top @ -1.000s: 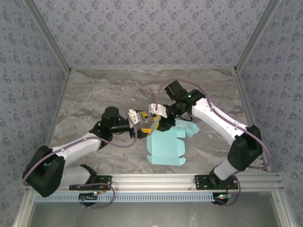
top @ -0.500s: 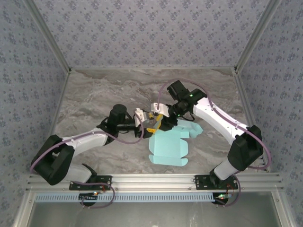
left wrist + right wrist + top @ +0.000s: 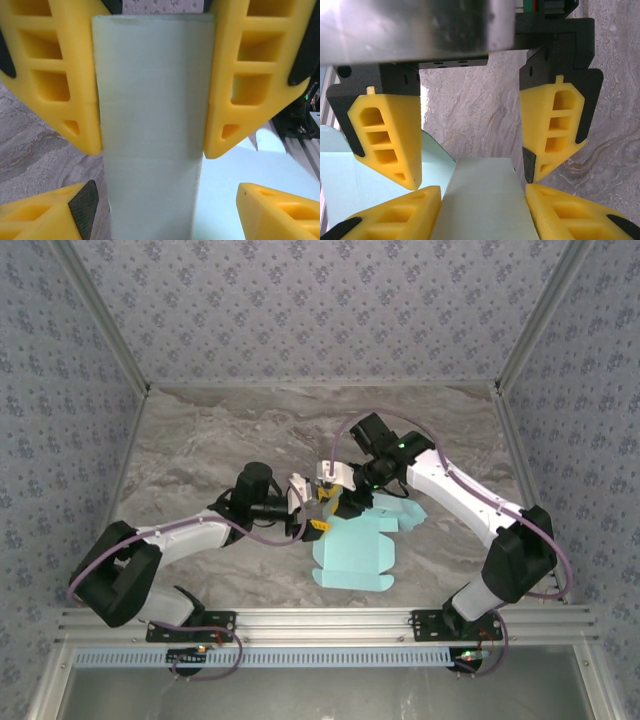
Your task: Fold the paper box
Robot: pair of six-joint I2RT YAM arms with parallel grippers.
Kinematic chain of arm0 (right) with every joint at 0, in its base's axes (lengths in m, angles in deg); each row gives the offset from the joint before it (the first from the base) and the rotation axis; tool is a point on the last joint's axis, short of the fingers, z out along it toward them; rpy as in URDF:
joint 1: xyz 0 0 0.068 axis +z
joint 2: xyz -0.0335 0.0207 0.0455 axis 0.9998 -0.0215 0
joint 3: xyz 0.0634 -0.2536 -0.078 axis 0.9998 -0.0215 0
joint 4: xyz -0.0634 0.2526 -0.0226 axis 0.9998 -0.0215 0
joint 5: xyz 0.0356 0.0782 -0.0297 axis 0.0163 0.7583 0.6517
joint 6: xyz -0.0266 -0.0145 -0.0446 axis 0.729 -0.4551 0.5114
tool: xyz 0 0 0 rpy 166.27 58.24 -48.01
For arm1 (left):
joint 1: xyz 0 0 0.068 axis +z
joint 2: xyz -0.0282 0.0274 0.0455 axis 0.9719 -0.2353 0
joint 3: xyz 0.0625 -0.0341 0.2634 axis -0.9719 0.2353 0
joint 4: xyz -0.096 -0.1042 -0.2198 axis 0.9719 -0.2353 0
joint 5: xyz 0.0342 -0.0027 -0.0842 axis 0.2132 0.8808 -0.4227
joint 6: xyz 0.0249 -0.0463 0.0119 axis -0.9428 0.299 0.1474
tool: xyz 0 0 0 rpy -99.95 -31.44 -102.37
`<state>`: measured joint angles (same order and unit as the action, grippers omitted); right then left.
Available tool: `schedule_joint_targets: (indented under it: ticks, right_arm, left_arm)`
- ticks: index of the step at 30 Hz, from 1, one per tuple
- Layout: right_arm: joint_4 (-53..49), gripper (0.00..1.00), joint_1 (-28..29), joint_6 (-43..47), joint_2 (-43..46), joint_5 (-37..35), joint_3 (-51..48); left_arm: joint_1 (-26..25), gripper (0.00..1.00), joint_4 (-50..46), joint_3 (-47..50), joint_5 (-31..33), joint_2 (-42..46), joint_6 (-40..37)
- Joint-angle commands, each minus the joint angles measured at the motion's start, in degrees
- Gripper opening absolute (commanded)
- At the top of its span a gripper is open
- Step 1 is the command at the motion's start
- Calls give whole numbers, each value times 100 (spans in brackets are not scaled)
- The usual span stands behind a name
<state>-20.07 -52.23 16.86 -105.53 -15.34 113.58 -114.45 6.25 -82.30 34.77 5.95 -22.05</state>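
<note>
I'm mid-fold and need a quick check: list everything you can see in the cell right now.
paper box: one, pale blue, part-folded sheet at the table's centre
table: one, grey marble pattern, under everything
walls: three, blue-grey patterned, around the table
rail: one, silver, along the near edge at the arm bases
left gripper: one, yellow fingers, part open, clear of the edges of a box flap
right gripper: one, yellow fingers, closed on both edges of the same flap

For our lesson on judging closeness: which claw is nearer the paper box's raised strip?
Right. The paper box's raised strip sits between the fingers of the right claw, touching both; the left claw is clear of it, spread wider.
</note>
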Motion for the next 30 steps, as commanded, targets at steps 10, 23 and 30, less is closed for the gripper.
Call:
schedule_joint_targets:
  ticks: [10,23,30]
  right_arm:
    - [84,40,79,111,198,120,-24]
    - [281,51,65,-51,401,-19,-139]
    - [829,64,-202,-418,959,170,-486]
  left_arm:
    - [-43,61,-57,-336,-128,-153,-108]
    - [-37,34,164,-231,57,-167,-84]
    - [26,33,347,-204,131,-265,41]
